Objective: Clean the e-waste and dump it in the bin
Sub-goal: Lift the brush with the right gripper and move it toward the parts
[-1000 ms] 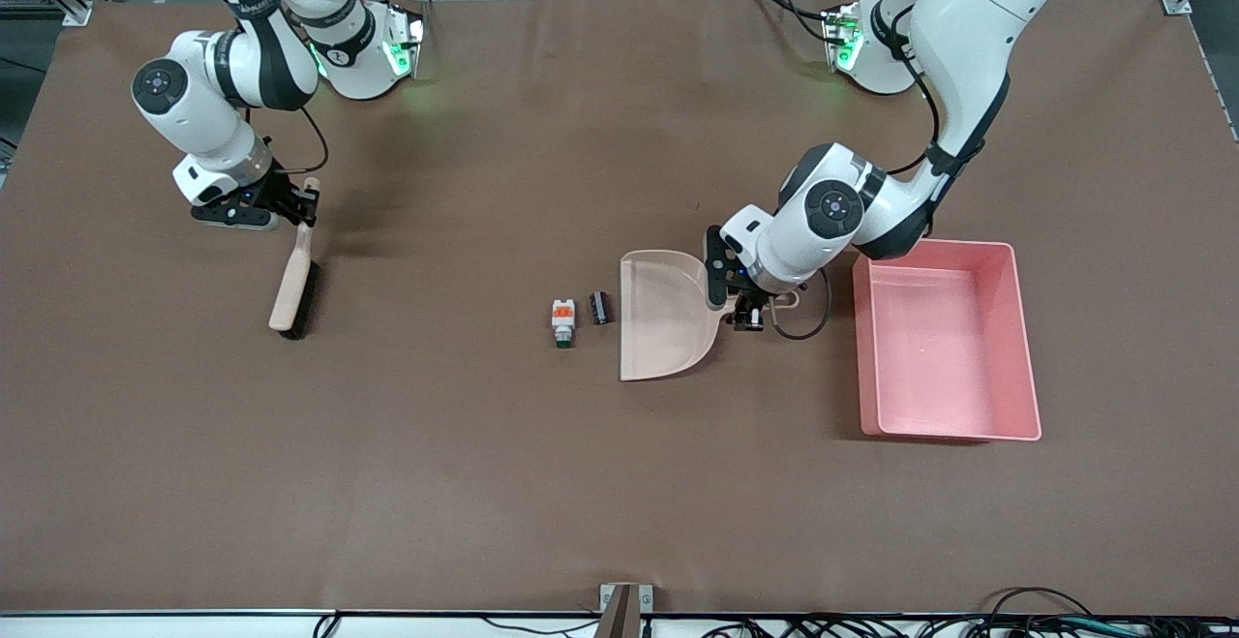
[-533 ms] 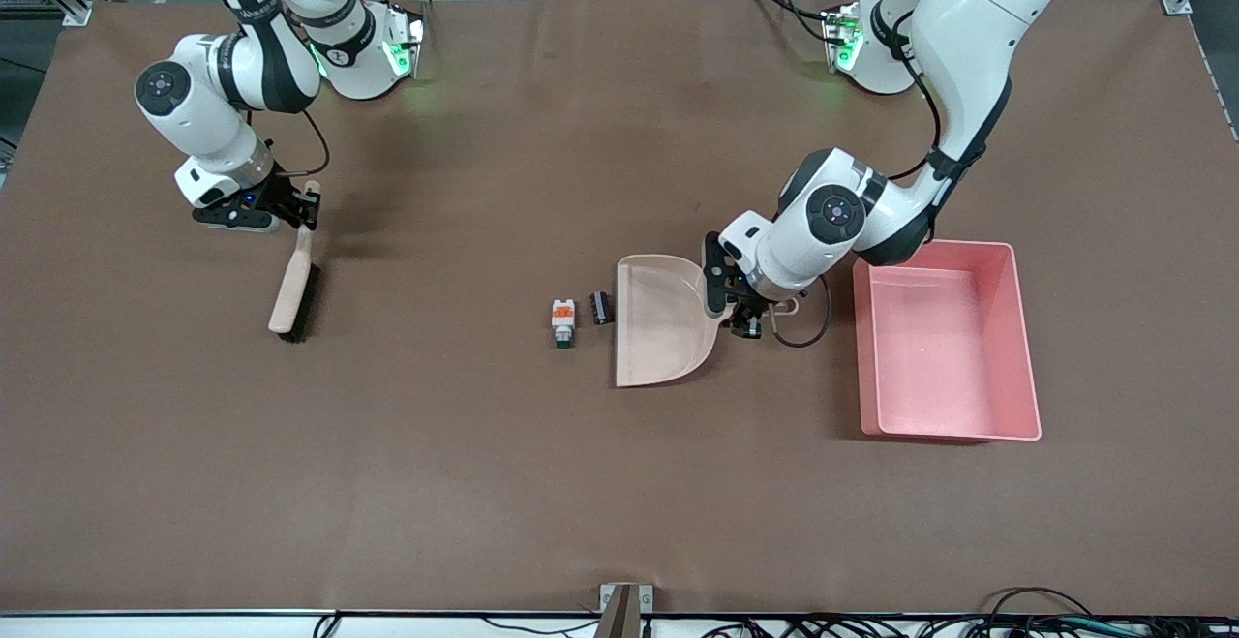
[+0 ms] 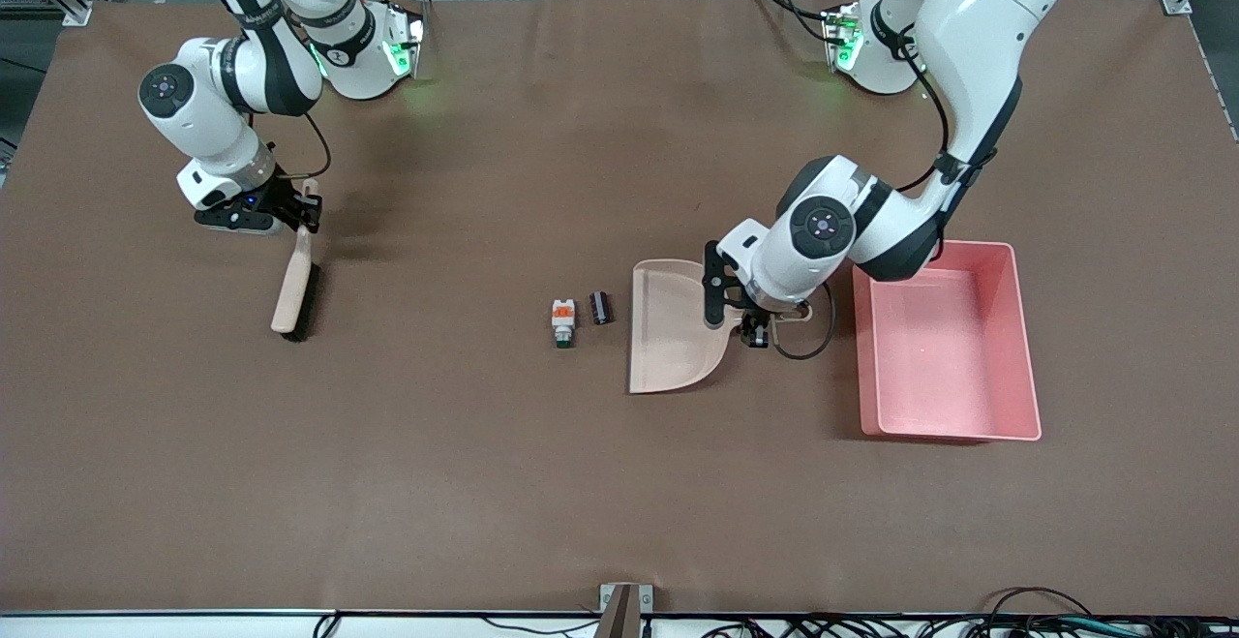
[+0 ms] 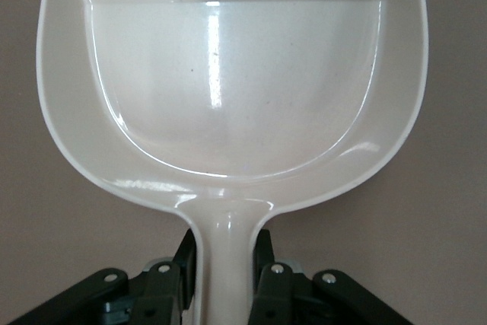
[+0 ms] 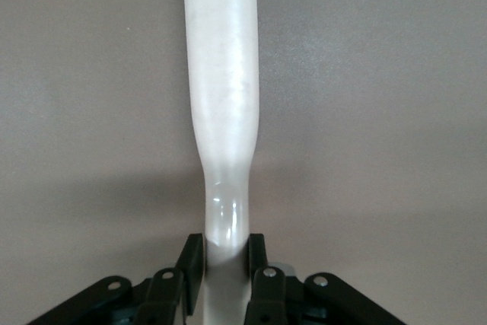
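two small pieces of e-waste lie side by side on the brown worktop [image 3: 484,483] at mid-frame in the front view: a white part with orange top and green end [image 3: 562,321] and a dark cylinder [image 3: 601,307], the cylinder just beside the open lip of the beige dustpan [image 3: 673,328]. the pink bin [image 3: 1021,328] sits at centre right of the frame, empty as far as shows, near the dustpan's handle end.

the left gripper [image 3: 755,323] has its jaws closed on the dustpan's handle; the left wrist view shows the handle pinched between them [image 4: 225,275]. the right gripper [image 3: 295,210], at upper left of the frame, has its jaws closed on the handle end of a brush [image 3: 293,285]; the right wrist view shows the pale handle [image 5: 223,97] running away from the jaws, the brush held up off the worktop.

both parts look light, hard and stiff. the cylinder will probably roll under a sweep, and the white part may skid or tumble. they seem too tiny to pinch well, so brushing them over the lip is the sensible hold, with the lip pressed flat so neither slips beneath.
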`<state>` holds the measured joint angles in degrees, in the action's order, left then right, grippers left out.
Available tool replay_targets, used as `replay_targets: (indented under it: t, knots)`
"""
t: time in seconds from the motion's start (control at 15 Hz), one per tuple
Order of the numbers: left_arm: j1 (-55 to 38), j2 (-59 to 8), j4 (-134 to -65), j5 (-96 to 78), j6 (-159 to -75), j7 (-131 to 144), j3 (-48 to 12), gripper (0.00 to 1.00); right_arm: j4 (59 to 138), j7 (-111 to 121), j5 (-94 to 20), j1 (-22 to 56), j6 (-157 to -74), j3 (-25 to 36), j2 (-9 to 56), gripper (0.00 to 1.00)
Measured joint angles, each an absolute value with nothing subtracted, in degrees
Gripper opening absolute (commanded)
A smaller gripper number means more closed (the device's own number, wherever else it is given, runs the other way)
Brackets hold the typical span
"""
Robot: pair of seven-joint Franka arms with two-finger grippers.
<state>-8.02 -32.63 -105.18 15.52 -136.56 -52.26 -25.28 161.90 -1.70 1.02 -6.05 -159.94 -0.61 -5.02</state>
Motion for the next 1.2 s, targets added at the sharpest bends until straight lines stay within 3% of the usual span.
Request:
replay_targets:
  t: [0.13, 0.2, 0.53, 0.93, 1.2]
  knots:
    - [-9.06, -32.88, -105.02, 19.86, -136.18, -48.26, -25.28, 0.08, 161.9, -1.7, 1.02, -6.05, -160.21, -0.61, -5.01, 0.04]
    - [-9.47, -32.88, -104.87, 21.2, -135.54, -47.17, -25.28, 0.08, 161.9, -1.69, 1.02, -6.04, -160.5, -0.61, -4.98, 0.0]
    - [-9.99, -32.9, -104.42, 22.34, -134.64, -46.28, -25.27, 0.08, 160.89, -2.01, 1.01, -5.0, -161.21, -0.78, -4.35, 0.0]
    - [-10.35, -33.46, -103.78, 22.99, -134.55, -46.28, -25.21, 0.08, 156.26, -22.08, 0.96, 14.24, -161.2, -1.52, -2.34, 0.0]
    - [-10.63, -34.17, -103.2, 23.04, -134.51, -46.38, -25.19, 0.09, 149.63, -31.83, 0.95, 21.63, -161.3, -1.56, 4.59, 0.0]
